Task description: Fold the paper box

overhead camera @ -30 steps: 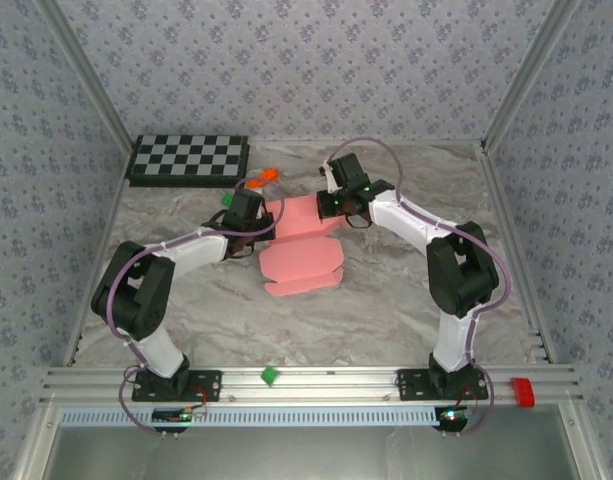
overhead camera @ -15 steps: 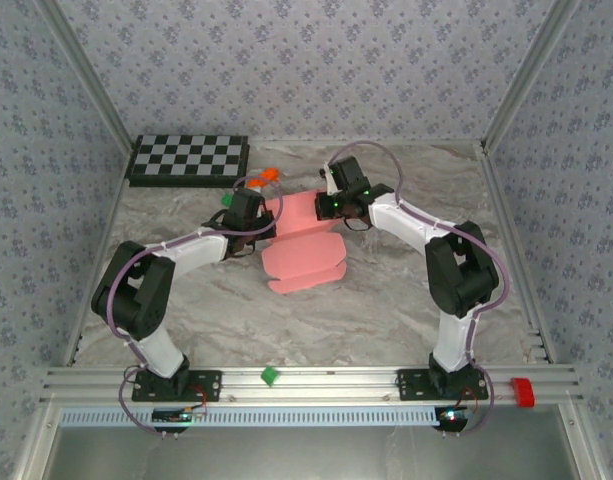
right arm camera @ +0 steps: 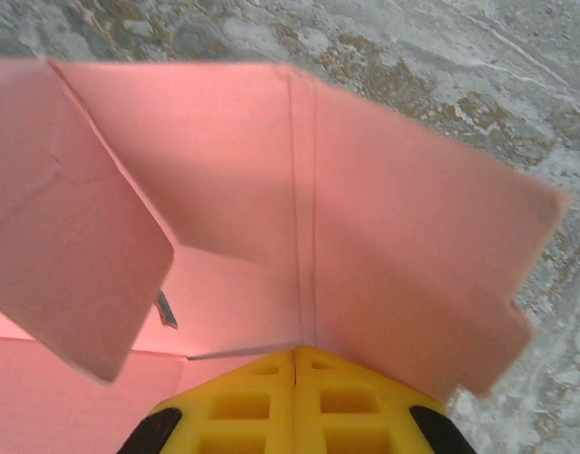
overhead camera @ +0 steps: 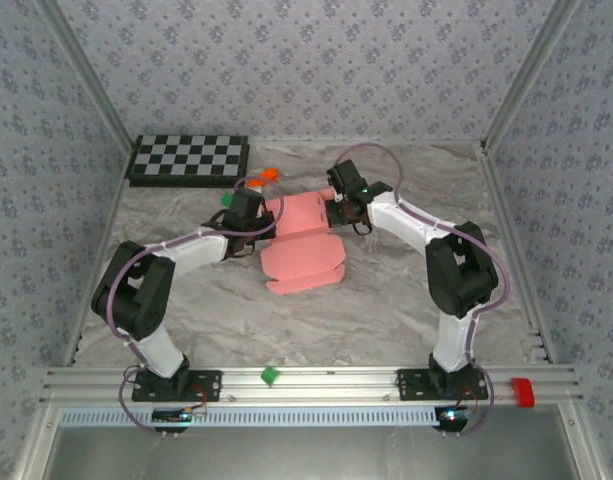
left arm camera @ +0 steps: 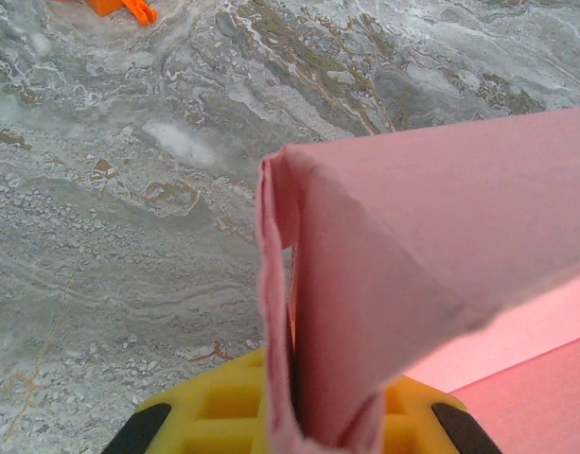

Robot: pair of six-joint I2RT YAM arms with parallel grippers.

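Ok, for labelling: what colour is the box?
Pink paper box, best in top external view.

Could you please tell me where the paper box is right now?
In the top view the paper box sits mid-table, pinched at its left by the left fingers, with the right fingers shut and empty at its right and the orange block beyond.

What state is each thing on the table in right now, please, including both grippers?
paper box: partly folded, two sides lifted, near part lying flat.
left gripper: shut on the paper box's left flap.
right gripper: shut and empty, against the paper box's raised far wall.
orange block: lying loose, apart from both grippers.
checkerboard: lying flat in the far left corner.
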